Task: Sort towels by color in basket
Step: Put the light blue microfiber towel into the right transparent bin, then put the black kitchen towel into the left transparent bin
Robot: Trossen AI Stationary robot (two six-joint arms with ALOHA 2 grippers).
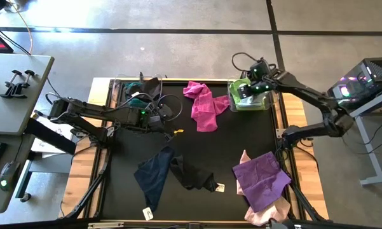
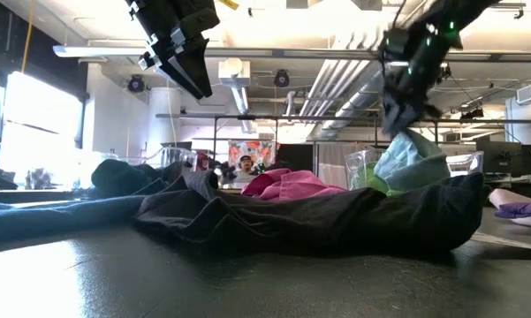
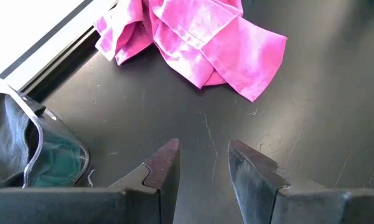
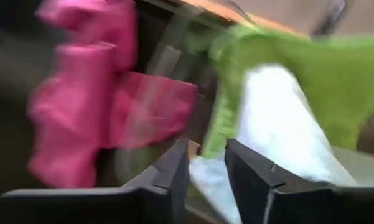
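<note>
A magenta towel (image 1: pixel 203 105) lies spread at the table's far middle. A clear basket (image 1: pixel 122 88) at the far left holds dark and teal towels (image 3: pixel 56 163). Another clear basket (image 1: pixel 271 102) at the far right holds a lime towel (image 4: pixel 336 74) and a mint towel (image 2: pixel 420 163), which rises to a peak. My right gripper (image 4: pixel 206 158) hangs just above that peak, a narrow gap between its fingers. My left gripper (image 3: pixel 202 155) is open over bare mat beside the left basket, short of the magenta towel. Navy (image 1: pixel 154 175), black (image 1: pixel 194 175), purple (image 1: pixel 262 178) and pale pink (image 1: pixel 262 211) towels lie at the near side. My right gripper slants down from above the right basket, its fingertips (image 2: pixel 398 122) right at the mint towel's raised top (image 2: pixel 406 134). Whether they touch the cloth, I cannot tell. My left gripper touches nothing.
A small yellow piece (image 1: pixel 178 131) is attached to the left gripper. Bare mat shows in the table's middle (image 1: pixel 229 143). A desk with clamps (image 1: pixel 16 83) stands beyond the left edge, and equipment (image 1: pixel 368 79) stands beyond the right.
</note>
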